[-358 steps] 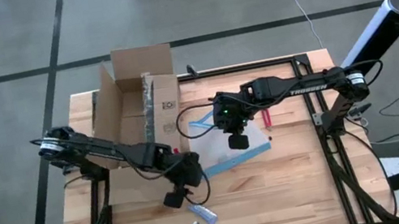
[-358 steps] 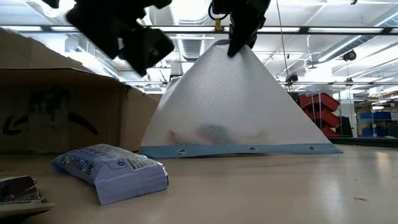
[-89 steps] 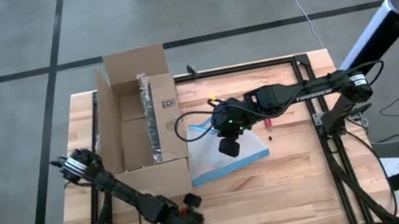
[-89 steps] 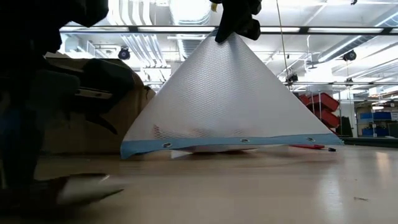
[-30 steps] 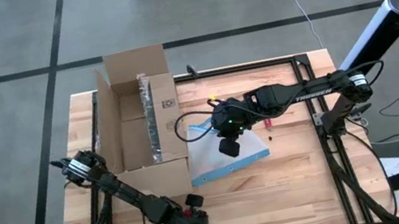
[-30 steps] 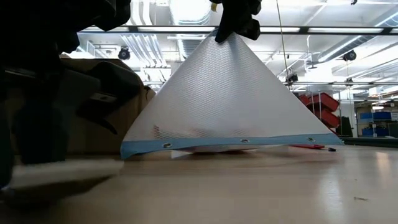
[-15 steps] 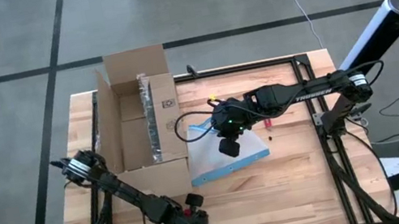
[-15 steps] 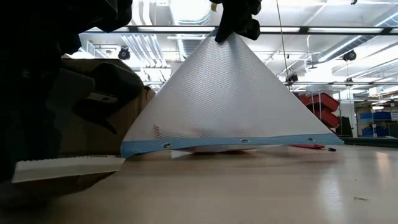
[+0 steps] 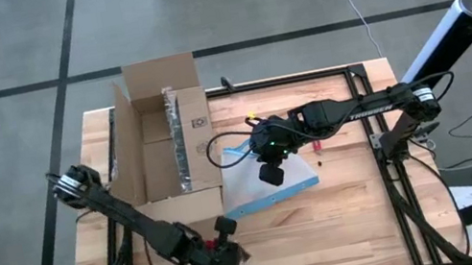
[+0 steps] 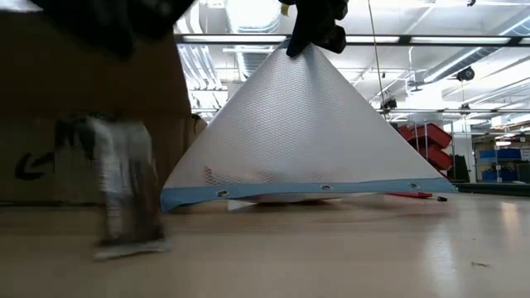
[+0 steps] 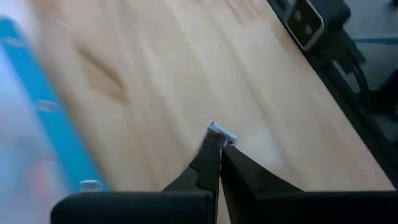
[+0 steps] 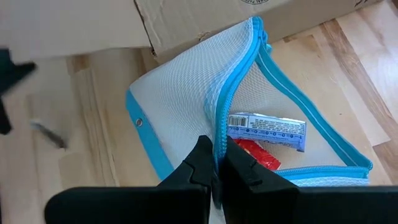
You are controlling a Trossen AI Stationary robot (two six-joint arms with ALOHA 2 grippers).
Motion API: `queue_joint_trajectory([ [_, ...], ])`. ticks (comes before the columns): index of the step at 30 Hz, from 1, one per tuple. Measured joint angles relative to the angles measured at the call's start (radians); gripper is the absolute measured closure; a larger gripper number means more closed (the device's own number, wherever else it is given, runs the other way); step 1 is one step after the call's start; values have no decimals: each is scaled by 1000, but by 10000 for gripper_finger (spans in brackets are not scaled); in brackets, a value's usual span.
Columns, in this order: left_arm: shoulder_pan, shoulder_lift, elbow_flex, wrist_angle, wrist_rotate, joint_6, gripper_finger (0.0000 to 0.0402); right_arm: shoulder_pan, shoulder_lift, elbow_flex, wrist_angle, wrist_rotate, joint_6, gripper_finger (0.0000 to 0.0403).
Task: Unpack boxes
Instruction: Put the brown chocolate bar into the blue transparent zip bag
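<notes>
My right pincer (image 12: 217,163) pinches the mesh pouch (image 12: 186,106) open; my left pincer (image 11: 216,144) holds nothing; small packets from the table are going into the pouch.

Mesh pouch (image 12: 186,118) on table (image 9: 358,218) holds perhaps two packets (image 12: 267,127).

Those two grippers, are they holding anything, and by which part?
The right gripper pinches the mesh pouch by its blue zipper edge. The left gripper holds nothing.
</notes>
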Motion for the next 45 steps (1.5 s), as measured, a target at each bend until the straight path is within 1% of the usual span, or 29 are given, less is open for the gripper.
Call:
queue_joint_trajectory([
  [2, 4, -23, 36, -60, -37, 19, 401, 0, 0, 0, 0, -2, 0, 403],
  [6, 20, -71, 86, -139, -77, 32, 401, 0, 0, 0, 0, -3, 4, 403],
  [11, 60, -95, 85, -151, -49, 30, 401, 0, 0, 0, 0, -7, 5, 403],
  [14, 83, -74, 55, -134, -39, 29, 401, 0, 0, 0, 0, -7, 5, 403],
  [16, 99, -53, 29, -111, -10, 28, 396, 0, 0, 0, 0, -8, 7, 403],
  [18, 112, -28, 3, -77, 52, 27, 379, 0, 0, 0, 0, -15, 7, 403],
  [20, 119, 3, -17, -47, 96, 31, 351, 0, 0, 0, 0, -25, 7, 403],
  [22, 121, 33, -36, -22, 115, 69, 314, 0, 0, 0, 0, -26, 3, 403],
  [26, 122, 89, -55, 55, 167, 186, 229, -1, 0, 0, -1, -32, 0, 403],
  [29, 120, 127, -55, 84, 176, 285, 169, -2, 0, 0, -1, -34, -5, 403],
  [32, 120, 158, -55, 115, 177, 368, 128, -2, 0, 0, -2, -34, -6, 403],
  [35, 122, 195, -55, 132, 179, 429, 114, -2, 0, 0, -3, -35, -6, 403],
  [40, 123, 257, -53, 136, 190, 450, 126, -2, 0, 0, -6, -52, -6, 403],
  [45, 129, 276, -50, 146, 201, 446, 128, -2, 0, 0, -7, -53, -5, 403],
])
